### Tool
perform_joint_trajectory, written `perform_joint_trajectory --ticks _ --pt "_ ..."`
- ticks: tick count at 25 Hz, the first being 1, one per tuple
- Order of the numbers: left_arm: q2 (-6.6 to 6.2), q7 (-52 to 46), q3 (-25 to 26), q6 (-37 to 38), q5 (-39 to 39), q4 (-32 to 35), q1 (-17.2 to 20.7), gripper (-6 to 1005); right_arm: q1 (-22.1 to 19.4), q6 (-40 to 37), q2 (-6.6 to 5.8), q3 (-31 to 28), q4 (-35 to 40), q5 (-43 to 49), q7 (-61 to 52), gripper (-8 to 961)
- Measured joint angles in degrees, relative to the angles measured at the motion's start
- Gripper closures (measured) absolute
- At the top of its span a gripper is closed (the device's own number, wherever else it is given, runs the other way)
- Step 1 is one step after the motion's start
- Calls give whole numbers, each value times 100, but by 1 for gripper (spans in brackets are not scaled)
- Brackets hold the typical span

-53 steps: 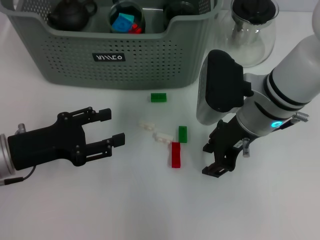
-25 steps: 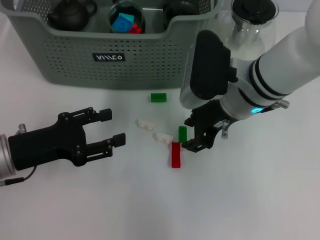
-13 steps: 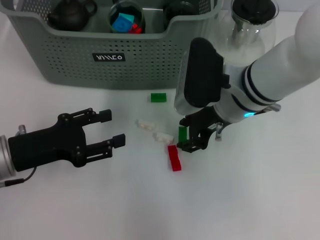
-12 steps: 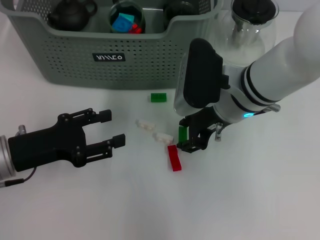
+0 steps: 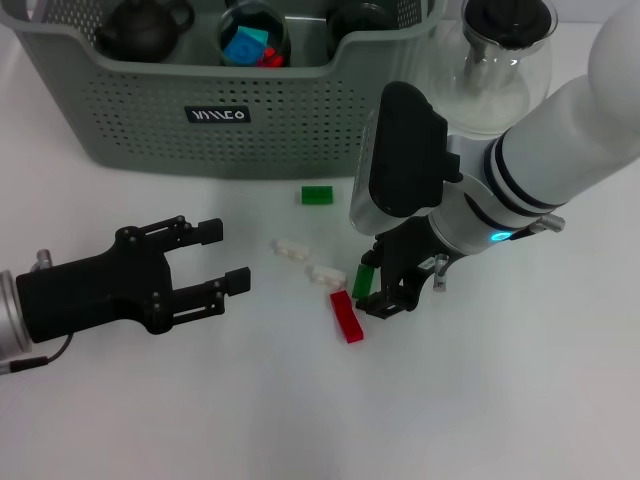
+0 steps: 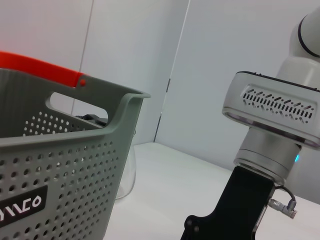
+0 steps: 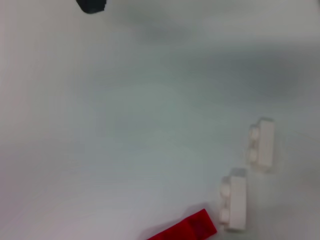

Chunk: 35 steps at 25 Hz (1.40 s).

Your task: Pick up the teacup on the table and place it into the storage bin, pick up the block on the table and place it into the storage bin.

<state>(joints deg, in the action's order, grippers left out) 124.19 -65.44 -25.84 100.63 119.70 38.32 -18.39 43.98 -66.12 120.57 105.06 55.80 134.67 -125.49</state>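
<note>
The grey-green storage bin [image 5: 230,110] stands at the back and also shows in the left wrist view [image 6: 60,165]. Inside it a teapot [image 5: 140,28] and a teacup [image 5: 255,40] holding blue and red blocks are visible. My right gripper [image 5: 378,285] is low over the table, part open around a small green block [image 5: 362,281] that sits tilted between its fingers. A red block [image 5: 347,315] lies just beside it, also seen from the right wrist [image 7: 185,230]. Another green block [image 5: 317,195] lies in front of the bin. My left gripper [image 5: 225,254] rests open at the left.
Two white blocks [image 5: 292,249] [image 5: 325,272] lie between the grippers, also seen as blocks [image 7: 262,142] [image 7: 235,205] in the right wrist view. A clear glass pot [image 5: 505,60] with a black lid stands right of the bin.
My right gripper swung left onto the green block. The red block got nudged and turned slightly. The left arm stayed still.
</note>
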Motion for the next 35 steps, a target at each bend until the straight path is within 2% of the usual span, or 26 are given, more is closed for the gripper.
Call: perform_joint_trajectory --ticks 14,20,23,27,31,35 --pt "-9 0 -1 -51 0 -79 -24 276 74 59 10 -57 -198 -59 -45 443" --pt "-9 -4 0 -52 0 -79 -24 275 30 -80 0 -230 -119 -65 -120 520" --pt "-9 -11 -2 -51 0 -79 -25 275 -158 -493 -22 -671 436 -68 -106 521" --pt "-9 -21 0 -50 0 -79 -24 275 -547 -1207 -34 -1576 1560 -284 53 521" --pt "-13 -21 42 -52 -8 -79 -24 275 -812 -1894 -44 -2748 2662 -1051 209 520" --pt "-19 -19 154 -52 -10 -79 -40 274 -812 -2047 -42 -3597 3301 -1950 202 520"
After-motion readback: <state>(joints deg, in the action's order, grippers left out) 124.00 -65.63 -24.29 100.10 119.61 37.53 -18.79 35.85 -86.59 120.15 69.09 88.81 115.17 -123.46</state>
